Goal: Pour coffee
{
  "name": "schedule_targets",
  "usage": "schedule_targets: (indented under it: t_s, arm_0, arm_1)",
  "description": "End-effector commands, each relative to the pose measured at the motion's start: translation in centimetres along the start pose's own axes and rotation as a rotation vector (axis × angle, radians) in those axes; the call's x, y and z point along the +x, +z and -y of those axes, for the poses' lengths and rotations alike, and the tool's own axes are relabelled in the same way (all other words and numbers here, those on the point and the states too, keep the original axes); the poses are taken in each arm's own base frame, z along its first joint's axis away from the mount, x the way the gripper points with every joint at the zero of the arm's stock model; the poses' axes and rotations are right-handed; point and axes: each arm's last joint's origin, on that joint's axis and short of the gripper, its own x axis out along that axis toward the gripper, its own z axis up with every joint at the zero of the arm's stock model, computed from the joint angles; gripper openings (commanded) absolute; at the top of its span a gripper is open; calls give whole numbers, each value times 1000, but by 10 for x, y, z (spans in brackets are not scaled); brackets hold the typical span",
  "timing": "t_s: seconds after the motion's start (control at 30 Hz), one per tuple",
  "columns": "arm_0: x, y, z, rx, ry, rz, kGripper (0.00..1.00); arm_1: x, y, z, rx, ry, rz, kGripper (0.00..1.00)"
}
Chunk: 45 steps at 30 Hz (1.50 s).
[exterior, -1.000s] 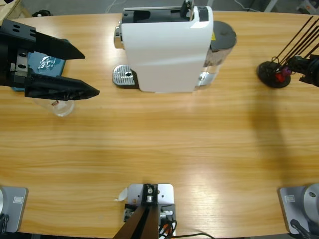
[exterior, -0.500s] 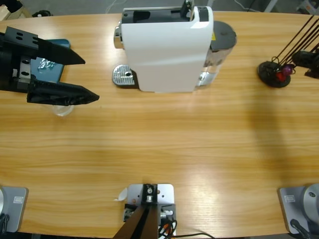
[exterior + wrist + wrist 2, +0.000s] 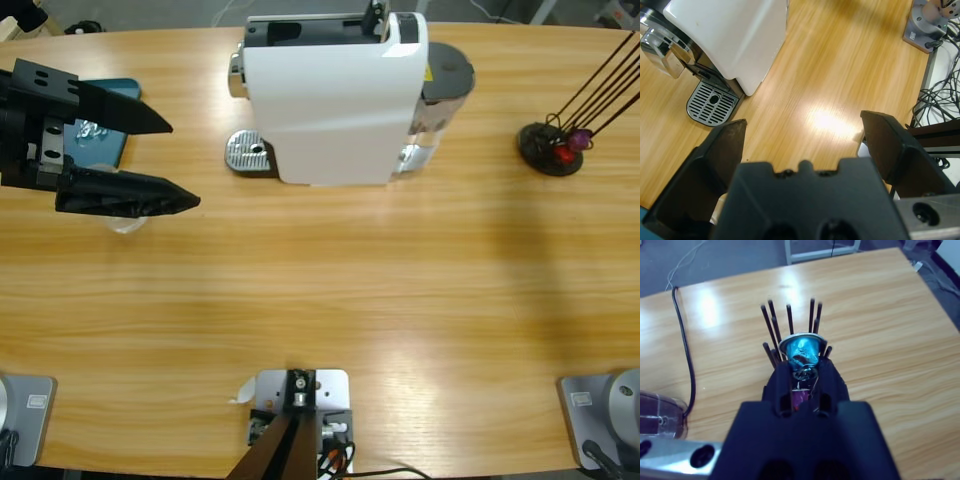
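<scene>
High view showed the left gripper (image 3: 185, 162) wide open, empty, beside the machine (image 3: 335, 95). The right gripper (image 3: 803, 371) was clamped on a blue capsule (image 3: 803, 349) above the rack (image 3: 790, 322).

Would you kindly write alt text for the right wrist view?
The right gripper is shut on a blue coffee capsule, held above a holder of thin black rods. The wooden table lies behind.

We see the left claw (image 3: 185, 163) reaching in at a slant from the side, its two black jaws spread wide. The right claw (image 3: 804, 374) has its jaws pinched close together.
</scene>
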Motion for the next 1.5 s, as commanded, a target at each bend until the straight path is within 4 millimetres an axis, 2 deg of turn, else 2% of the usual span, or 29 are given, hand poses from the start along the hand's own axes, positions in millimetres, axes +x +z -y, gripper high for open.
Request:
schedule_targets:
  t_s: [0.03, 0.2, 0.3, 0.37, 0.47, 0.6, 0.67, 0.8, 0.9, 1.0, 1.07, 1.27, 1.5]
  arm_0:
    - [18, -14, 0, -21, -28, -79, 1000]
    - [17, -15, 1, -18, -30, -77, 1000]
    - [13, -16, 3, -13, -26, -68, 1000]
    - [9, -21, 5, -8, -19, -67, 1000]
    - [-3, -38, 11, 0, -10, -66, 1000]
    - [-35, -56, 25, 15, 11, -44, 1000]
    - [-48, -66, 31, 17, 22, -52, 1000]
    - [-67, -76, 39, 21, 36, -36, 1000]
    - [-76, -80, 41, 22, 55, -27, 1000]
    - [-80, -83, 39, 3, 78, -17, 1000]
    - [-80, -86, 37, -10, 91, -15, 1000]
    - [-78, -89, 33, -37, 111, -24, 1000]
    - [-80, -88, 30, -57, 132, -4, 1000]
  arm_1:
    - [-40, 10, 4, -12, 25, 66, 9]
    - [-76, 35, -1, -55, 148, 149, 11]
    - [-94, 41, -20, -208, 356, 172, 13]
    - [-97, 36, -41, -329, 545, 142, 16]
    - [-94, 27, -73, -487, 814, 93, 16]
    - [-87, 29, -113, -638, 1059, 81, 16]
    - [-77, 31, -145, -685, 1195, 55, 16]
    - [-52, 44, -203, -755, 1271, 57, 32]
    - [-32, 52, -238, -785, 1310, 63, 30]
    - [-21, 53, -268, -802, 1339, 64, 33]
    - [-16, 53, -275, -808, 1336, 66, 34]
    - [-5, 49, -278, -853, 1310, 75, 34]
    - [13, 57, -269, -876, 1226, 102, 34]
